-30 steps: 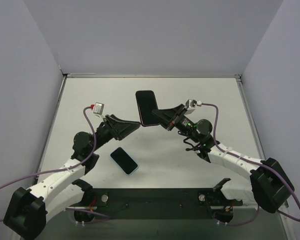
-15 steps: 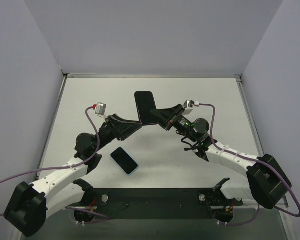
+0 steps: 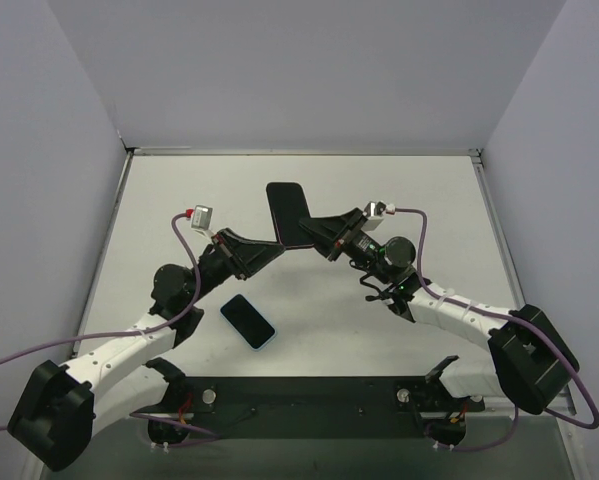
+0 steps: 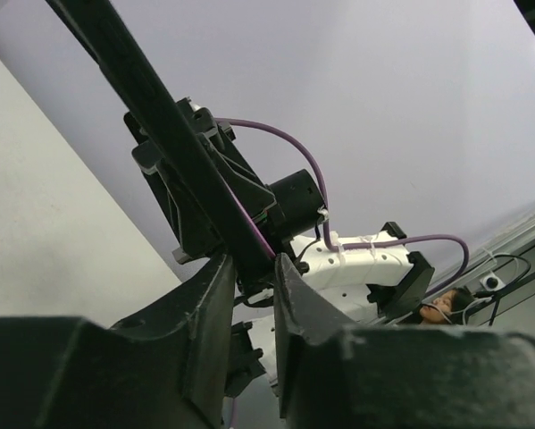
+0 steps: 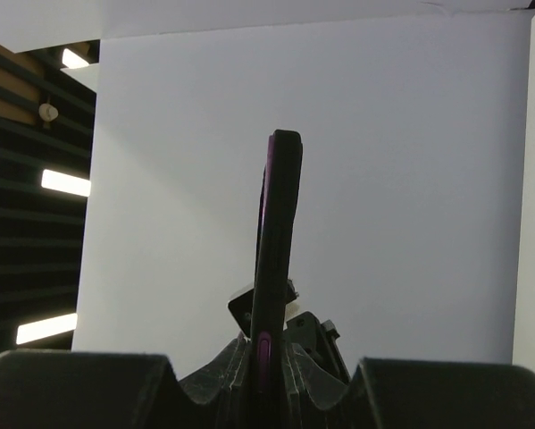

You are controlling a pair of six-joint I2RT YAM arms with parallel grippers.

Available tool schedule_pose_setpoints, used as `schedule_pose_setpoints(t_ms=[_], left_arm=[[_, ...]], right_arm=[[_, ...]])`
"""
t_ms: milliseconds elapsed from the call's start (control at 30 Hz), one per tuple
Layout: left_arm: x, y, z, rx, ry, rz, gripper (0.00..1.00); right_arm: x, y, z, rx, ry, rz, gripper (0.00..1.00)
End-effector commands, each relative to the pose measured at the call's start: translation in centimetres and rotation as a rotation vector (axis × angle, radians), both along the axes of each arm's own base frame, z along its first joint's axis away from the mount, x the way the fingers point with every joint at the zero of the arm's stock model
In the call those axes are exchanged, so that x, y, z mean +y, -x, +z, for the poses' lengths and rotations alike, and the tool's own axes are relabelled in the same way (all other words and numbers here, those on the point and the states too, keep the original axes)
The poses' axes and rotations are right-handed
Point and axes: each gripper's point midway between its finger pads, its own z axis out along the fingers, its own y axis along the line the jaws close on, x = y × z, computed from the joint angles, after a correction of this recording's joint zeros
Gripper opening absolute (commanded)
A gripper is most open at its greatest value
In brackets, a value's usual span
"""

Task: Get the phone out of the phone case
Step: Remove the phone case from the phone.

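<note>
Seen from above, the right hand (image 3: 315,234) and left hand (image 3: 272,250) meet mid-table at a black phone in its magenta-edged case (image 3: 288,211), raised clear of the white table (image 3: 419,200). The right wrist view adds that the phone stands edge-on and upright, its bottom clamped between the right fingers (image 5: 204,380). The left wrist view shows the left fingers (image 4: 204,313) close on either side of its lower corner; whether they press it I cannot tell. Only the top view shows a second black phone with a pale blue rim (image 3: 247,321), lying flat near the left arm.
</note>
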Motion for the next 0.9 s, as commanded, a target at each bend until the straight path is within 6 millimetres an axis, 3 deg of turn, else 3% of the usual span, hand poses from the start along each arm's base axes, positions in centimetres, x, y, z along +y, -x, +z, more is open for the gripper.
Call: schedule_pose_setpoints(t_ms=[0, 67, 167, 500, 800, 867], left_arm=[[0.2, 0.6, 2.8, -0.083, 0.052, -0.002, 0.25], [0.1, 0.6, 2.8, -0.08, 0.052, -0.002, 0.12], [0.1, 0.5, 2.9, -0.083, 0.054, -0.002, 0.0], [0.8, 0.9, 4.1, -0.132, 0.082, 0.022, 0.0], [1.0, 1.4, 4.6, -0.151, 0.083, 0.015, 0.0], [0.7, 2.1, 4.9, -0.168, 0.075, -0.02, 0.19]], right_arm=[[-1.6, 2.0, 8.0, -0.244, -0.191, -0.011, 0.0], [-1.6, 1.9, 8.0, -0.242, -0.192, -0.015, 0.0], [-1.6, 2.0, 7.8, -0.238, -0.191, -0.013, 0.0], [-1.7, 1.6, 8.0, -0.198, -0.322, 0.035, 0.0], [-1.9, 1.6, 7.8, -0.212, -0.295, 0.013, 0.0], [-2.1, 1.5, 7.7, -0.209, -0.279, -0.002, 0.0]])
